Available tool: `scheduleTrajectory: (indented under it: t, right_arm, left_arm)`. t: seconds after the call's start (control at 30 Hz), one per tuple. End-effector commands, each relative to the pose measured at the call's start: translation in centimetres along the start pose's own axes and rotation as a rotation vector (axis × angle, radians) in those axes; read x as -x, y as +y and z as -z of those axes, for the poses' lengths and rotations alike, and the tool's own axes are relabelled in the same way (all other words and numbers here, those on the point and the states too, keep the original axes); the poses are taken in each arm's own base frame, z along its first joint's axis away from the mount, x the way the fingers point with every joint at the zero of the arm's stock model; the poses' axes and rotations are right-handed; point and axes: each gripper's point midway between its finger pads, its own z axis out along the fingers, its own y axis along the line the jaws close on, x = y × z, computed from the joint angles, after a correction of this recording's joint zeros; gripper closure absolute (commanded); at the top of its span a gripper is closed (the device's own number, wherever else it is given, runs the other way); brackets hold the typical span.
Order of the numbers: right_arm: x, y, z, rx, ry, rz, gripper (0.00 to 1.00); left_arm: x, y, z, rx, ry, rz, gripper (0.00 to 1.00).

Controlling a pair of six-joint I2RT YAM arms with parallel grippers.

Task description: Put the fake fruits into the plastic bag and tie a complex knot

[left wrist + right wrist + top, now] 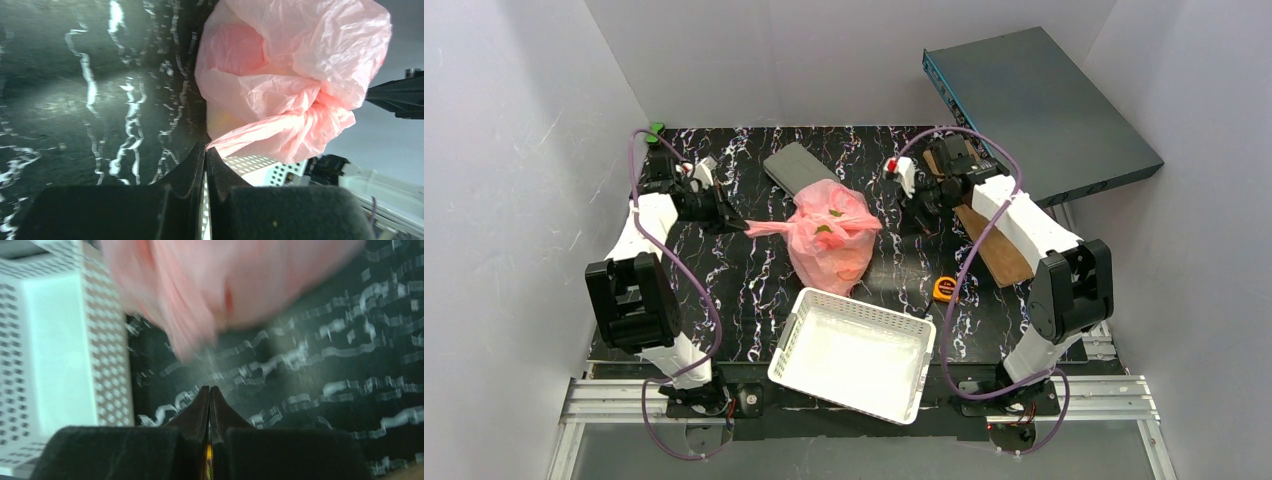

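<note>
top external: high, looking down | 2 wrists: low, close | shared: plastic bag [829,240], basket [854,352]

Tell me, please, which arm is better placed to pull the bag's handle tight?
Left, probably: the left gripper is shut on a handle strip of the plastic bag; the right gripper is shut, seemingly empty.

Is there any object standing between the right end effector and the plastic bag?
Nothing visible does. Only table surface lies between the right end effector and the plastic bag; the white basket sits off to one side.
</note>
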Motion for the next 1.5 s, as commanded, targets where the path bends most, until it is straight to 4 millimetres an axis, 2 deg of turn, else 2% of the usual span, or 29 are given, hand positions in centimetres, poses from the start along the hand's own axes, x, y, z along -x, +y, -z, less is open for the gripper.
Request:
scheduleTrajectory:
  t: [0.0,0.07,0.17,0.2,0.3,0.43,0.5,0.6,0.77,0.9,1.07,1.17,1.2,1.23,1.33,1.43,1.47]
  right_arm:
    - [-4.2,-4.4,2.1,-0.231,0.137,0.08,0.99]
    - [-4.1,-4.4,1.8,-0.231,0.128,0.092,0.99]
    - [-2.2,-2.7,1.5,-0.153,0.068,0.089,0.99]
    - [-1.7,-2.0,1.5,-0.121,0.056,0.074,0.94]
    - [0.6,0.0,2.0,-0.044,-0.012,0.015,0.53]
    - [3.6,2.6,2.9,0.046,-0.1,-0.019,0.14]
    - [4.4,2.7,2.5,0.029,-0.119,-0.014,0.03]
    - [5.1,1.5,1.2,-0.02,-0.111,0.013,0.02]
    - [5.7,-0.9,-0.6,-0.085,-0.078,0.017,0.06]
    - [6.2,-1.9,-2.2,-0.117,-0.076,0.025,0.13]
    - [4.9,-2.8,-3.9,-0.158,-0.014,0.03,0.2]
    - [3.8,-3.9,-3.9,-0.216,0.022,0.046,0.42]
    - [3.5,-4.2,-3.8,-0.235,0.035,0.055,0.55]
    - [3.3,-4.4,-3.5,-0.25,0.046,0.064,0.63]
    - [2.5,-4.7,-2.6,-0.279,0.078,0.093,0.74]
    - [1.3,-5.1,-1.4,-0.308,0.106,0.119,0.95]
    - [0.9,-5.3,-1.0,-0.316,0.114,0.126,0.99]
  left_arm:
    - [1.9,5.4,0.7,0.196,-0.052,-0.015,1.0]
    - [1.7,4.9,0.3,0.156,-0.052,-0.007,1.0]
    - [1.2,2.5,-0.3,0.048,-0.033,-0.027,1.0]
    - [1.1,1.9,-0.4,0.03,-0.028,-0.042,1.0]
    - [0.9,0.2,-0.5,-0.005,-0.025,-0.073,1.0]
    - [0.7,-0.8,-0.5,-0.025,-0.026,-0.081,1.0]
    - [0.6,-1.2,-0.6,-0.034,-0.021,-0.081,1.0]
    - [0.6,-1.9,-0.7,-0.049,-0.023,-0.091,1.0]
    - [0.9,-2.7,-0.7,-0.055,-0.03,-0.113,1.0]
    - [1.0,-2.9,-0.8,-0.054,-0.032,-0.11,1.0]
    - [1.3,-3.2,-0.7,-0.05,-0.044,-0.115,1.0]
    - [1.5,-3.1,-0.6,-0.038,-0.052,-0.125,1.0]
    - [1.5,-3.0,-0.5,-0.03,-0.053,-0.129,1.0]
    - [1.5,-2.9,-0.4,-0.02,-0.054,-0.134,1.0]
    - [1.6,-2.2,-0.1,0.018,-0.056,-0.144,1.0]
    - [2.3,-1.2,0.7,0.05,-0.078,-0.143,1.0]
    - [2.6,-0.8,1.0,0.06,-0.089,-0.142,1.0]
